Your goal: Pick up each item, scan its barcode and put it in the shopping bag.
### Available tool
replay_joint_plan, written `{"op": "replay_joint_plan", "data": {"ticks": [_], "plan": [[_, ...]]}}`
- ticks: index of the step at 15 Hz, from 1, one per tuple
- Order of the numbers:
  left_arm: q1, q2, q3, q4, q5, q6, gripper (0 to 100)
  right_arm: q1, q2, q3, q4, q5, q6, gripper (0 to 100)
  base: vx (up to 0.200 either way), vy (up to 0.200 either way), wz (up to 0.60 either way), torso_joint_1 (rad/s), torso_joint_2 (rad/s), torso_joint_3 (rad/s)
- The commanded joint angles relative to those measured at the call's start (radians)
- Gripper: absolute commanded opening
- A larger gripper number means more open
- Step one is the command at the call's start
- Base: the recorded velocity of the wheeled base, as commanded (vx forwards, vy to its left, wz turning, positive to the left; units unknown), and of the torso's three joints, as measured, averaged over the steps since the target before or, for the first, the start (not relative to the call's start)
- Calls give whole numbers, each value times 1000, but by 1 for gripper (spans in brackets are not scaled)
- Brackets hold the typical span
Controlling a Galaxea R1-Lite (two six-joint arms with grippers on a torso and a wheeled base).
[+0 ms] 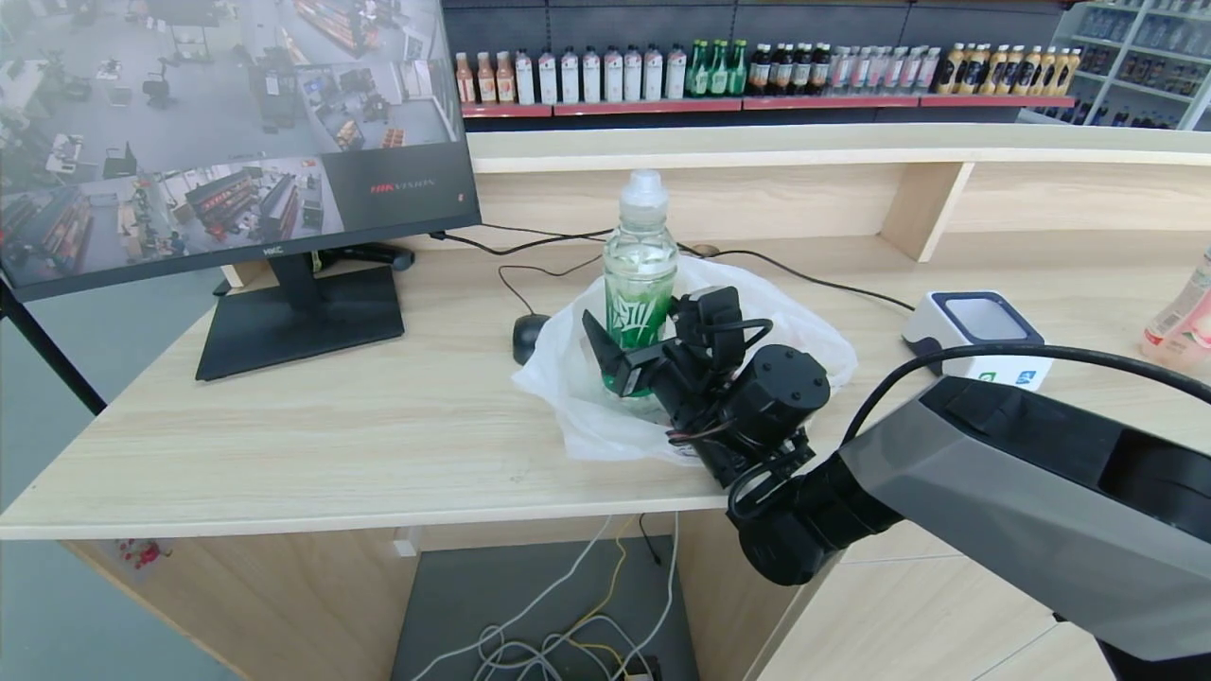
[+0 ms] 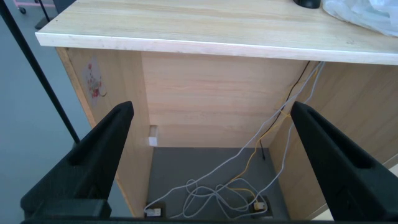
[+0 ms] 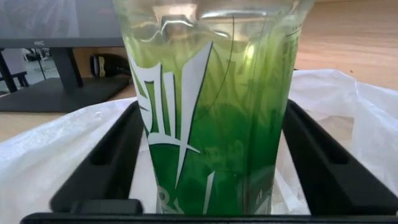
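Bottle (image 1: 640, 274) stands upright inside the bag (image 1: 804, 331), near the middle of the counter (image 1: 378, 445) front edge. Right end effector (image 1: 643, 326) surrounds the bottle; whether it is grasping cannot be determined. Left end effector (image 2: 212, 112) is released, below the counter's front edge.

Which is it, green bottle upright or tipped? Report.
Upright: the green bottle stands cap-up, its base down in the white bag.

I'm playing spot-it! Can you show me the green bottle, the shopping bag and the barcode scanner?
green bottle (image 1: 640, 314): head view, on its green label.
shopping bag (image 1: 579, 427): head view, on its white front fold.
barcode scanner (image 1: 984, 319): head view, on its grey top window.
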Motion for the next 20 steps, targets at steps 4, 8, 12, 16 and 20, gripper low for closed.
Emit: {"op": "replay_joint_plan", "data": {"ticks": [4, 8, 12, 16, 20], "plan": [[0, 0, 0, 0, 0, -2, 100, 8, -47, 43, -5, -2, -7, 100, 0, 0, 0, 0, 0, 0], [0, 0, 0, 0, 0, 1, 100, 39, -127, 118, -5, -2, -7, 100, 0, 0, 0, 0, 0, 0], [0, 0, 0, 0, 0, 1, 100, 39, -222, 260, -5, -3, -8, 100, 0, 0, 0, 0, 0, 0], [0, 0, 0, 0, 0, 1, 100, 62, -290, 359, -5, -3, -10, 100, 0, 0, 0, 0, 0, 0], [0, 0, 0, 0, 1, 0, 100, 60, -446, 541, -5, -3, -10, 100, 0, 0, 0, 0, 0, 0]]}}
